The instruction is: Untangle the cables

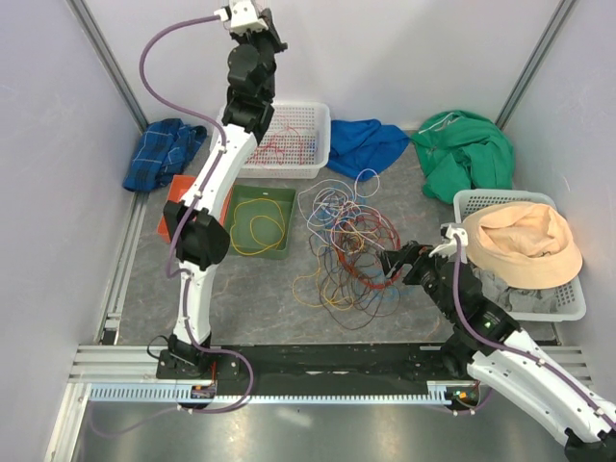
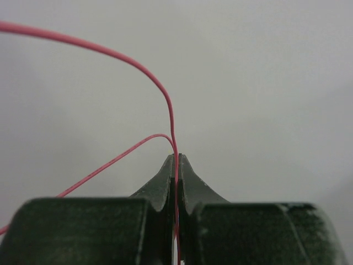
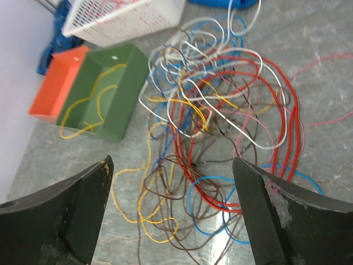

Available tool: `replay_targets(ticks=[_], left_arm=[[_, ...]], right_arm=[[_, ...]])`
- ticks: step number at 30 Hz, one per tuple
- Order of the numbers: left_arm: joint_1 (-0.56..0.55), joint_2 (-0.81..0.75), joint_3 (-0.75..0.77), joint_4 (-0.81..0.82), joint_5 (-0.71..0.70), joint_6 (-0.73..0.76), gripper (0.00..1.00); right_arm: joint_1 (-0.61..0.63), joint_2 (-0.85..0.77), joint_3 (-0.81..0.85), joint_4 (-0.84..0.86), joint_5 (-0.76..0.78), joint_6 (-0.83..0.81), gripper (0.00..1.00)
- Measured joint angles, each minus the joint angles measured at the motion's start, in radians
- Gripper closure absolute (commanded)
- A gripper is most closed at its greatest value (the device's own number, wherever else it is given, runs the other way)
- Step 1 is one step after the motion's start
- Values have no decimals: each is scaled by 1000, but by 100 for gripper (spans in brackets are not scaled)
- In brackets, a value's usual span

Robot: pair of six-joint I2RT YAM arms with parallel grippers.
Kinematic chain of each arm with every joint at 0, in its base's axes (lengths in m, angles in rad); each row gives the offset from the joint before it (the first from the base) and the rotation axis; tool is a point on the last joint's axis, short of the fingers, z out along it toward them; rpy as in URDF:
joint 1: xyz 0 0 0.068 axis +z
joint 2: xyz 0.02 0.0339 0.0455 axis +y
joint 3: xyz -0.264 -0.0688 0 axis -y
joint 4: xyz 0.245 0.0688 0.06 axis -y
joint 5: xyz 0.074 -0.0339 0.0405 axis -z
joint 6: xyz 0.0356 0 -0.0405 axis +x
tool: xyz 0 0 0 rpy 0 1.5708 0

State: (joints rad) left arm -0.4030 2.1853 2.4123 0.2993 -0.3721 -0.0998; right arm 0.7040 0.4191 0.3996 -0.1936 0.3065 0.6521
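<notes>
A tangle of thin cables [image 1: 345,245] in red, yellow, blue, white and brown lies on the grey table. It takes up the middle of the right wrist view [image 3: 220,127]. My right gripper [image 3: 172,165] is open and empty, just above the tangle's near right edge; it also shows in the top view [image 1: 393,262]. My left gripper [image 2: 177,157] is raised high at the back, over the white basket [image 1: 313,166], and is shut on a thin red cable [image 2: 170,118]. The red cable loops up from the jaws against a blank wall. In the top view the left gripper [image 1: 258,21] points upward.
A green bin [image 1: 282,197] holds a yellow cable [image 1: 258,229]; an orange bin [image 3: 52,88] sits beside it. The white basket holds red cables. Blue [image 1: 364,142], green [image 1: 467,149] and dark blue [image 1: 159,152] cloths lie at the back. A basket [image 1: 568,303] with a peach hat is at right.
</notes>
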Motion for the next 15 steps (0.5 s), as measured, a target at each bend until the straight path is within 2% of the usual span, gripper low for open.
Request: replay_targets(ticks=[7, 8, 10, 11, 14, 15], left_arm=[[66, 190, 5, 13, -45, -48, 95], [79, 220, 5, 2, -45, -61, 89], [108, 270, 5, -57, -37, -134, 70], [122, 289, 5, -97, -25, -170, 47], [164, 317, 11, -227, 26, -293, 13], [176, 319, 14, -271, 47, -333, 5]], right_arm=[[0, 95, -31, 42, 0, 2, 2], [0, 106, -31, 49, 0, 2, 2], [0, 125, -31, 64, 0, 2, 2], [0, 135, -31, 73, -1, 2, 2], [0, 165, -33, 97, -10, 2, 2], [0, 175, -33, 105, -16, 3, 2]])
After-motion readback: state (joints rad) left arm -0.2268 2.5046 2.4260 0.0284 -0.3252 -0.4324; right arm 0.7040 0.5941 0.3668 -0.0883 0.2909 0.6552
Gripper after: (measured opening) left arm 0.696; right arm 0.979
